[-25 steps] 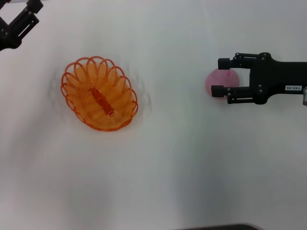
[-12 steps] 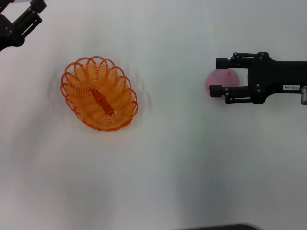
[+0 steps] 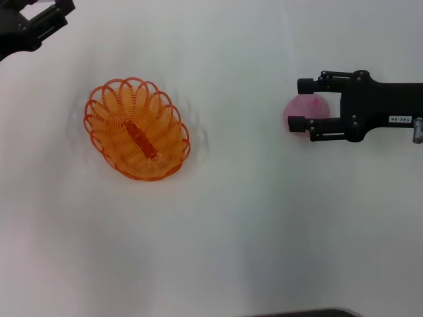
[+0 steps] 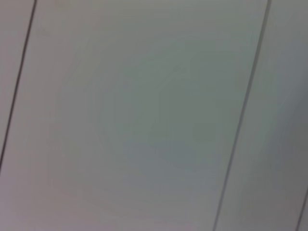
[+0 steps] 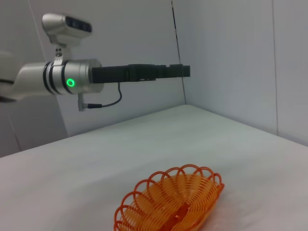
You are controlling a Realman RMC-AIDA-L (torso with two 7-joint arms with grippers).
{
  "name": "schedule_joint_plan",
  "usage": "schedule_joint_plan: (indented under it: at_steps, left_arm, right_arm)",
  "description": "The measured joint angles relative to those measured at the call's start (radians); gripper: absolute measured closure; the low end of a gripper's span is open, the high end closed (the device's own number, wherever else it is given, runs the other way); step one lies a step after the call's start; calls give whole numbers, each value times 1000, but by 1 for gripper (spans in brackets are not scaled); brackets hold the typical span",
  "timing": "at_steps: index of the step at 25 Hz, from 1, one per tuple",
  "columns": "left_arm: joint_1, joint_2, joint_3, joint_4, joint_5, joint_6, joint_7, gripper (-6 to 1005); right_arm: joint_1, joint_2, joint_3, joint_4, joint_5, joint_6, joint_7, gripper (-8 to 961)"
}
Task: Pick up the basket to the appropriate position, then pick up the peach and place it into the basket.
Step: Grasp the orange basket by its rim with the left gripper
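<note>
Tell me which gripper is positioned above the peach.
The right gripper: its open fingers hover above the peach. The left gripper is at the far corner, beyond the basket.

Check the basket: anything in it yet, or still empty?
Empty. The basket shows only its own orange weave inside, in head and right wrist views. The peach sits on the table below the open right gripper fingers, far from it.

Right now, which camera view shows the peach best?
The head view: the peach lies on the white table, beneath the open fingers of the right gripper. Neither wrist view shows it.
</note>
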Motion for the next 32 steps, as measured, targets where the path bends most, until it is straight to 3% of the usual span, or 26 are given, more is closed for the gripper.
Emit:
schedule_joint_plan:
  at_steps: [6,14,16,18,22,32]
  left_arm:
    - [-11,-1,72,116,107,-40,-179,253]
    - [-60,4,165,295,377,-75,-511,253]
    - [-96,17,192,325,485,-73,-630,253]
    - [-96,17,192,325,485,-73,-630,253]
    - [-140,24,224,368,615,-63,-727,253]
    - [-232,62,268,413,799,6,-890,253]
  right_arm:
    - [2,0,0,3,0,5,-2,132]
    - [3,4,-1,7,0,14,-3,132]
    - [3,6,-1,6,0,16,-3,132]
    - [3,7,-1,6,0,17,-3,132]
    - [3,9,-1,8,-1,18,-3,133]
    - [4,9,-1,8,-2,18,-3,133]
